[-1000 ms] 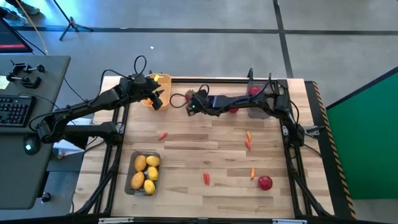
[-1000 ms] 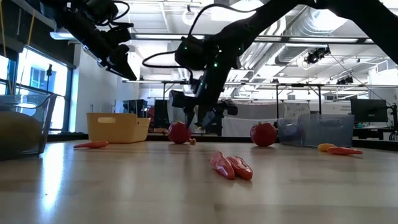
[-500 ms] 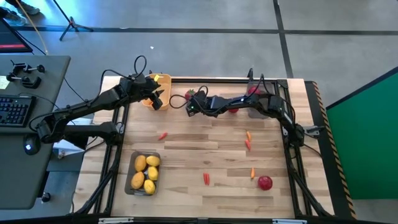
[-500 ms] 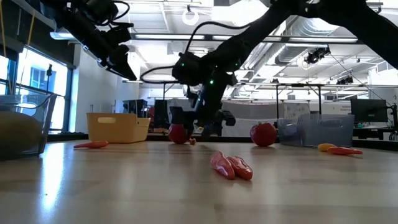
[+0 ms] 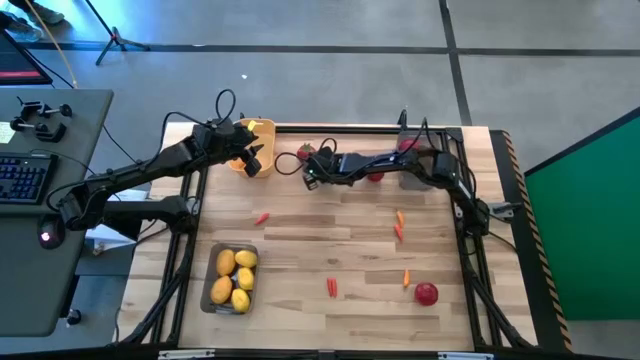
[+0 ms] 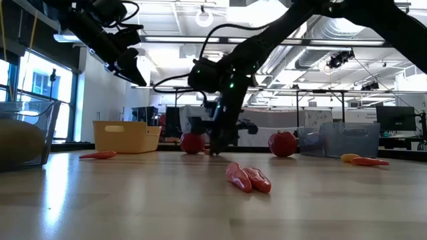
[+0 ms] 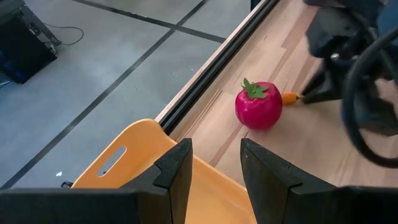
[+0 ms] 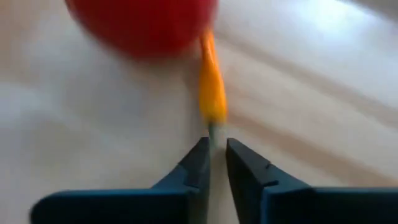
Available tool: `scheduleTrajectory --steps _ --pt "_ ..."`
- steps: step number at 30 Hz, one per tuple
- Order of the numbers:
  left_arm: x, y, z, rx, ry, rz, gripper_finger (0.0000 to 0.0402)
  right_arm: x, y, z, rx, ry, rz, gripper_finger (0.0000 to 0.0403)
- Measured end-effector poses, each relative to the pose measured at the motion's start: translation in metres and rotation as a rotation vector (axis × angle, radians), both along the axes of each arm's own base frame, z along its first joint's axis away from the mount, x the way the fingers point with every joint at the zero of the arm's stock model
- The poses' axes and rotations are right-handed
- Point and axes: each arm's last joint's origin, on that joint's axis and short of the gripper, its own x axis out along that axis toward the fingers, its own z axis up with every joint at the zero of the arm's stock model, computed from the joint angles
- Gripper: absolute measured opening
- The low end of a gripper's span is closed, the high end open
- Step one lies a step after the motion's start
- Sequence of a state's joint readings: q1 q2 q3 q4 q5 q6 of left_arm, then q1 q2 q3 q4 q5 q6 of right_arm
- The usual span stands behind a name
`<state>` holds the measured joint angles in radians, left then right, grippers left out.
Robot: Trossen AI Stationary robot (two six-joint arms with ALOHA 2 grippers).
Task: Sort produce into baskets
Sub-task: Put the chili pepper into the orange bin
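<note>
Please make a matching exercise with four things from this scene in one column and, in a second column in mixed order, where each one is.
1. lemons
2. left gripper
3. right gripper
4. lone red fruit

a. above the yellow basket
b. in the grey tray
c. near the table's front right corner
d. at the tip of a small orange carrot

Pairs: 1-b, 2-a, 3-d, 4-c

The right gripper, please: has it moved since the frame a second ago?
Yes. In the low view the right gripper has dropped slightly toward the table, settling low beside the red fruit at the table's far edge.
</note>
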<state>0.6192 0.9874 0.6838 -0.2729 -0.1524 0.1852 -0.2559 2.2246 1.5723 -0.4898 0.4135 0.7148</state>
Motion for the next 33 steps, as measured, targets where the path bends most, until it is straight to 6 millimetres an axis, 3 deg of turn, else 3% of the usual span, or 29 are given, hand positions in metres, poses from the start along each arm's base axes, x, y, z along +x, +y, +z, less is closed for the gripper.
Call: scheduleTrajectory --steps 8,14,17,21,25,29,33 --pt "0.0 0.0 0.0 0.002 0.001 0.002 0.0121 -0.011 0.018 0.042 0.103 0.025 0.189 0.0001" --pt "0.0 0.0 0.0 0.005 0.002 0.01 0.0121 -0.003 0.022 0.044 0.088 -0.06 0.201 0.0008" --pt "0.0 0.0 0.0 0.005 0.003 0.01 0.0121 -0.004 0.013 0.041 0.033 -0.056 0.132 0.0041" --pt "0.0 0.0 0.0 0.005 0.003 0.011 0.0121 -0.001 0.004 0.041 -0.028 -0.085 0.108 0.012" --pt "0.0 0.001 0.0 0.006 0.003 0.014 0.0121 0.003 -0.006 0.023 -0.017 -0.065 0.144 0.0182" --pt "-0.001 0.001 0.0 0.006 0.004 0.014 0.0121 0.004 -0.015 0.007 -0.002 -0.053 0.133 0.0196" --pt "-0.001 0.001 0.0 0.006 0.003 0.014 0.0121 0.004 -0.016 0.005 -0.079 -0.025 0.096 0.0194"
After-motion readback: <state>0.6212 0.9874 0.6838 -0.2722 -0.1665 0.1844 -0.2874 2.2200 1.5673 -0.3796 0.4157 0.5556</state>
